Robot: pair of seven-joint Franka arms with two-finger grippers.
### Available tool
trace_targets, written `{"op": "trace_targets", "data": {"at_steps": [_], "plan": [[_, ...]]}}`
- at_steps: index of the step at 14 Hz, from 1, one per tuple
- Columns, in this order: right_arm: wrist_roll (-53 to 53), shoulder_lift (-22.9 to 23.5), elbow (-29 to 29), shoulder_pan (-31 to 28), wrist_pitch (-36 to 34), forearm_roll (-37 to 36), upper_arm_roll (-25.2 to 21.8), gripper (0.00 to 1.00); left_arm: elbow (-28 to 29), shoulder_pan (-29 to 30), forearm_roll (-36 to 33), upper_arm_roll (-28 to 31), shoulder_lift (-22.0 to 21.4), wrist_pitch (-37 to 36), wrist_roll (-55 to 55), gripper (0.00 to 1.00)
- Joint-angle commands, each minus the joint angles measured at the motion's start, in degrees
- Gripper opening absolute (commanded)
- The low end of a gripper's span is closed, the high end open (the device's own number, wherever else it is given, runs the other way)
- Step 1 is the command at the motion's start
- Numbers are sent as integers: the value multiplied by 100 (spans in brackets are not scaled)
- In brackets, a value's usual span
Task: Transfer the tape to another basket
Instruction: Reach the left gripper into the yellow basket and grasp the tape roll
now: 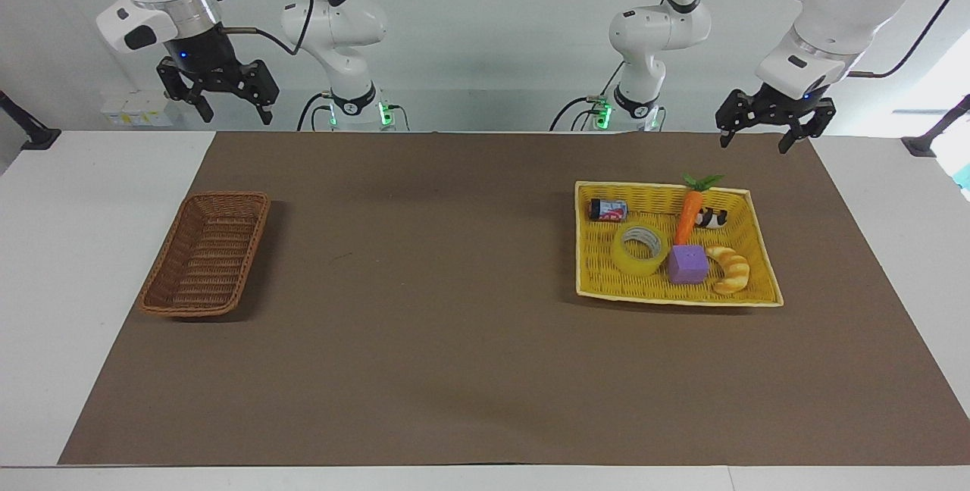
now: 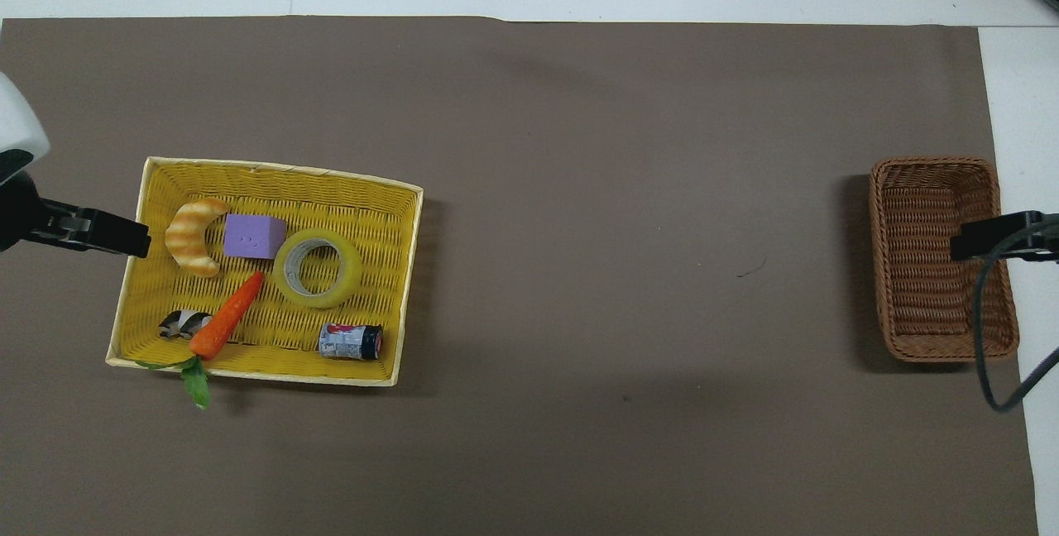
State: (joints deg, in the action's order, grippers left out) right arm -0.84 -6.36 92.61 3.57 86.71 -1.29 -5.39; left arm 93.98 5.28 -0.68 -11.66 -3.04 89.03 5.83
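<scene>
We see a white bench point(image 1: 98, 211) under a pale wall, most of its top covered by a brown mat point(image 1: 455, 324) that runs nearly edge to edge. Two white arms stand at the robots' edge of the bench, and both are raised clear of everything. The yellow basket point(image 1: 746, 294) is the largest thing on the mat, lying toward the left arm's end, with its near rim not far from the robots' edge. The brown wicker basket point(image 1: 206, 252) is narrower and sits at the right arm's end of the mat, close to that edge, with nothing in it. The left gripper point(image 1: 758, 131) hangs high above the yellow basket's outer end, its fingers spread wide and holding nothing. The right gripper point(image 1: 231, 101) hangs high by the brown basket's outer long side, its fingers likewise spread and bare. Inside the yellow basket we find the tape point(image 1: 639, 250) lying flat near the middle, touching a purple cube point(image 1: 688, 264). A carrot point(image 1: 688, 218) leans over the robot-side rim, a croissant point(image 1: 729, 269) lies just beside the cube, and a small can point(image 1: 608, 210) rests in the corner by the robots. A small black and white thing point(image 1: 711, 218) lies just beside the carrot.
</scene>
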Motion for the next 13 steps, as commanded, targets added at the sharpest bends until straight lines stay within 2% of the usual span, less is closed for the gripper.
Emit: {"op": "trace_targets", "data": {"at_steps": [1,5,13], "plan": [[243,-128,152,-67,65,-108,29,100,349,-299,33,58,-162,307,-353,100],[287,-128,152,-67,65,-99,20,100,866,-501,33,58,-171,930,-749,100],[295,-128,152,-67,56,-99,20,100,2167,-519,42,41,-57,2574,-1267,100]]}}
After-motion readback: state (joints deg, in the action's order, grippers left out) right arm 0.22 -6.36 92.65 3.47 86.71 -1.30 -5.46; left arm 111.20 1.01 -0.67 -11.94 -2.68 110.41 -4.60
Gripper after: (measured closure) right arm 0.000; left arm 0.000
